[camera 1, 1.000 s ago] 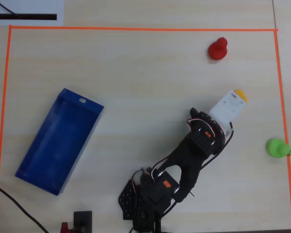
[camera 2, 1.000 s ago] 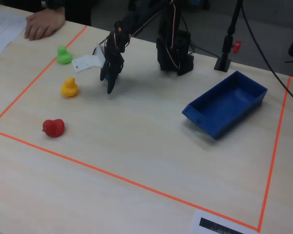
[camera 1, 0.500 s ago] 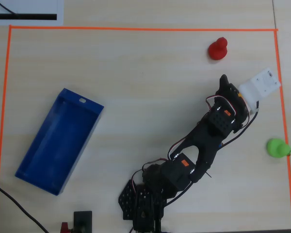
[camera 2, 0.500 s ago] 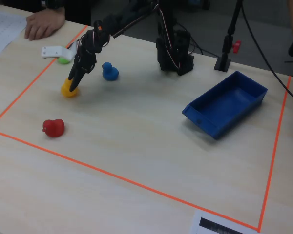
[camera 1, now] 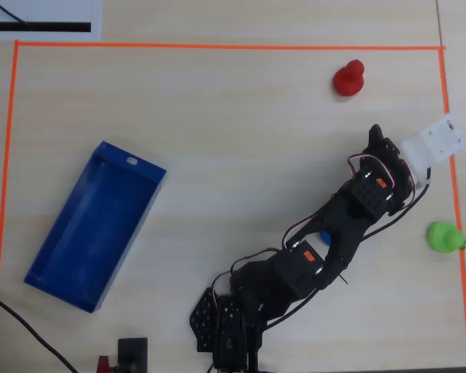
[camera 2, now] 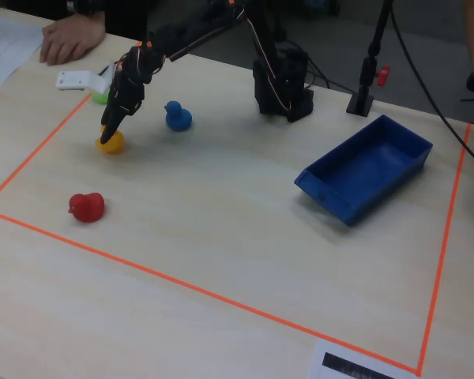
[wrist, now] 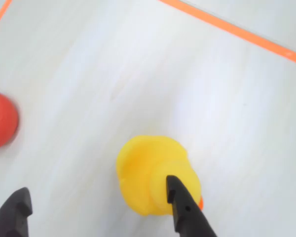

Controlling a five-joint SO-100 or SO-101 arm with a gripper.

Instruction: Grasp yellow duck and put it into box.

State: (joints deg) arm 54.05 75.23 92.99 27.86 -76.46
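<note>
- Plainly, the risk is a lopsided grasp: in the wrist view one of my fingers (wrist: 185,210) sits over the yellow duck (wrist: 155,180) while the other finger shows far off at the lower-left corner, so the toy lies against one side of my span, not in the middle.
- Closing from here could, I judge, shove the rounded duck sideways across the smooth desk (camera 2: 221,229) or squirt it out from between the fingers.
- Another hazard, as I read it: the red duck (wrist: 1,120) lies near the left edge of the wrist view, and a wide sweep might knock it.
- The carry would be long; the box (camera 2: 367,170) stands well apart, on the far side of the desk in the fixed view, with the blue duck (camera 2: 177,116) near my arm and the green duck (camera 1: 444,236) by the orange tape line (camera 1: 217,47).
- My hand (wrist: 96,197) is spread wide and grips nothing; whether the near finger touches the duck or merely overlaps it I cannot tell.
- The duck rests on the desk under my hand (camera 2: 109,133), not yet lifted.
</note>
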